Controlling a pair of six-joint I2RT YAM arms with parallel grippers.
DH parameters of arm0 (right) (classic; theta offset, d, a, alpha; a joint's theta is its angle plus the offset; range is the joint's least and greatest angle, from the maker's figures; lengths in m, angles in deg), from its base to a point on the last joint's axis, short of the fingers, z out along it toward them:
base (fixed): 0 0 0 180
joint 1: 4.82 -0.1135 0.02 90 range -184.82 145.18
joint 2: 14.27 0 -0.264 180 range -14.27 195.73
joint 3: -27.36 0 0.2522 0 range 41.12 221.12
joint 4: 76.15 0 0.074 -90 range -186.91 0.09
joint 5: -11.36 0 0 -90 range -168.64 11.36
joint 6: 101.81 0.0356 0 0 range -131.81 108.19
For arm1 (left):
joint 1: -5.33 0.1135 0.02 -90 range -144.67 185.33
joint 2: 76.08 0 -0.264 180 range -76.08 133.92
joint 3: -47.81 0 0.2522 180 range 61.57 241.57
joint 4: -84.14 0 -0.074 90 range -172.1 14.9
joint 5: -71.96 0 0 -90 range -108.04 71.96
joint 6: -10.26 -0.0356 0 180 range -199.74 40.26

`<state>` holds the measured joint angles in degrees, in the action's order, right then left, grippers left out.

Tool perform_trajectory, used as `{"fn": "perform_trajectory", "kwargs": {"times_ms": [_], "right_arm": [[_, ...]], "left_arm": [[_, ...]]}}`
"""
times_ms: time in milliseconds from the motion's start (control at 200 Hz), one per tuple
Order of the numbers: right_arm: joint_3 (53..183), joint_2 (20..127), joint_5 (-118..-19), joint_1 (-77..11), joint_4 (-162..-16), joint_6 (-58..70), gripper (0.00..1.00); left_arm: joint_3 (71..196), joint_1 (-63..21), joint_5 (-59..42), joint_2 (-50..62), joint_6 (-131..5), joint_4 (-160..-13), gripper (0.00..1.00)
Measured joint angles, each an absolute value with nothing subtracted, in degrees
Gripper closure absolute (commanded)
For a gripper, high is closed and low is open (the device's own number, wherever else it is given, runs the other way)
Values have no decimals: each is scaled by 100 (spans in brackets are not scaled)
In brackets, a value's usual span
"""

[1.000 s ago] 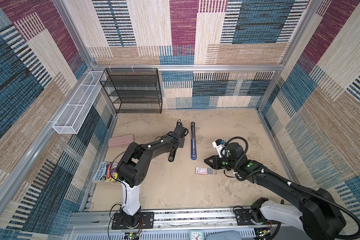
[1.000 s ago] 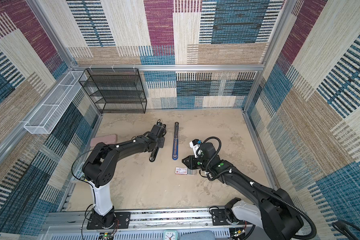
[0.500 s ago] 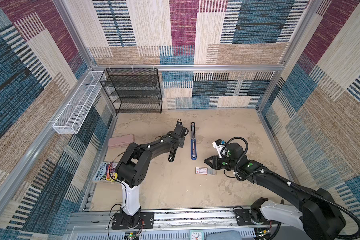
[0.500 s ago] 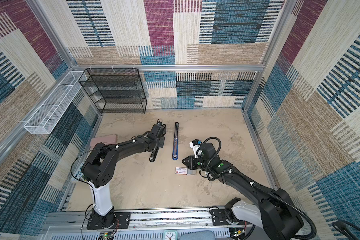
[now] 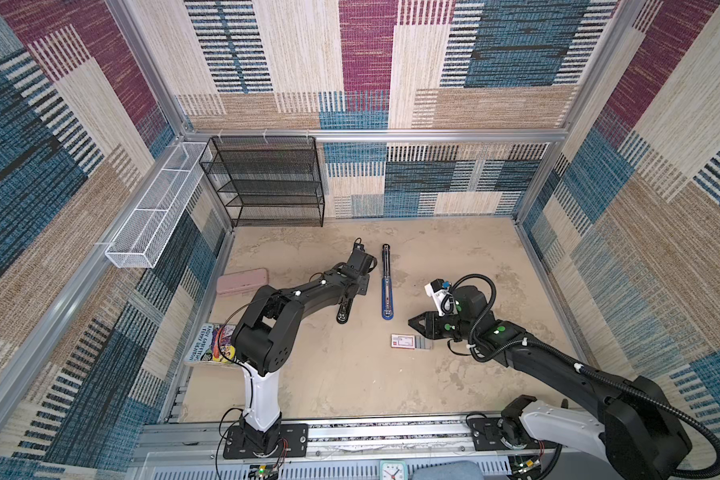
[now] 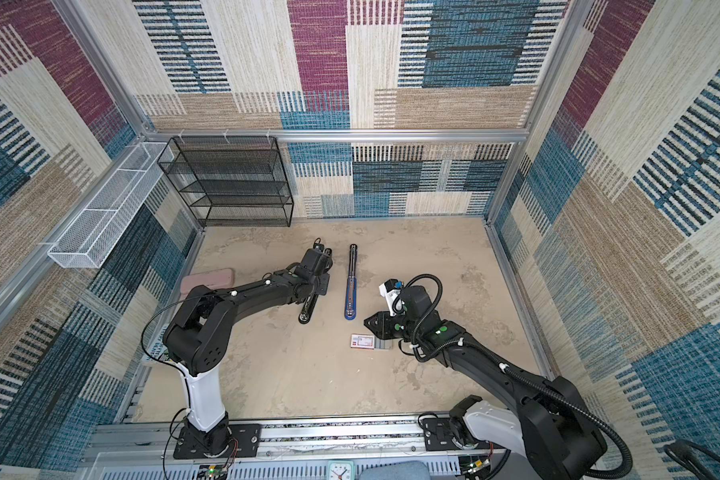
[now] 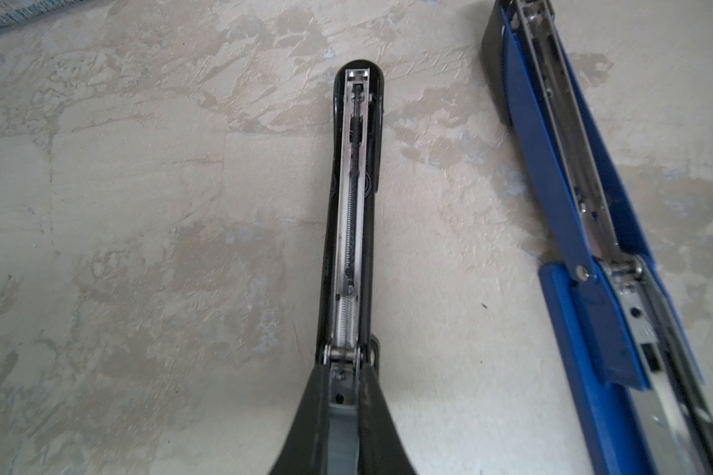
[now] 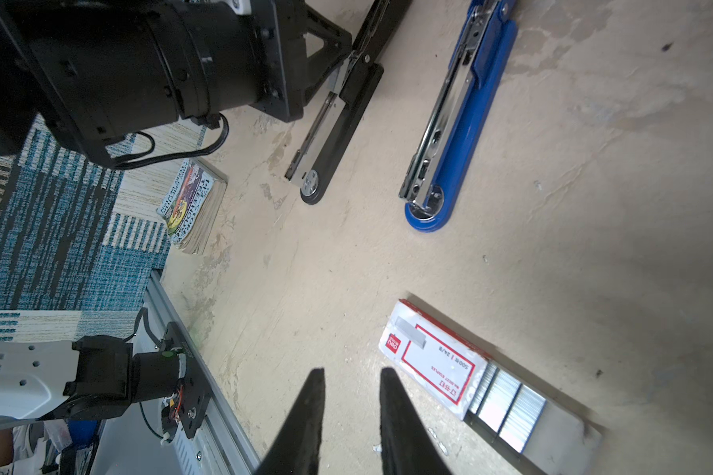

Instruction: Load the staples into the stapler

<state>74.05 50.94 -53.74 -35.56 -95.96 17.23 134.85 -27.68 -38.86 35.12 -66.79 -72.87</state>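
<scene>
Black stapler middle hidden under left arm.

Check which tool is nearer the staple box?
Right. The right tool sits open close beside the staple box, near its tray end. The left tool is farther off, shut on the black stapler.

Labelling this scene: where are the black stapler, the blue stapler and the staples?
black stapler (image 7: pixel 351 214): left wrist view, on its spring channel.
blue stapler (image 5: pixel 386 291): in a top view, on its metal rail.
staples (image 8: pixel 507 405): right wrist view, on the grey strips.
</scene>
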Motion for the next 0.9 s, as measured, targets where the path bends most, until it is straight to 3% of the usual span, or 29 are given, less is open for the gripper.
{"fn": "perform_trajectory", "kwargs": {"times_ms": [901], "right_arm": [[7405,5113,-5374,-3556,-9580,1723,72]], "left_arm": [[13262,-2779,-3886,3405,-6635,-7324,100]]}}
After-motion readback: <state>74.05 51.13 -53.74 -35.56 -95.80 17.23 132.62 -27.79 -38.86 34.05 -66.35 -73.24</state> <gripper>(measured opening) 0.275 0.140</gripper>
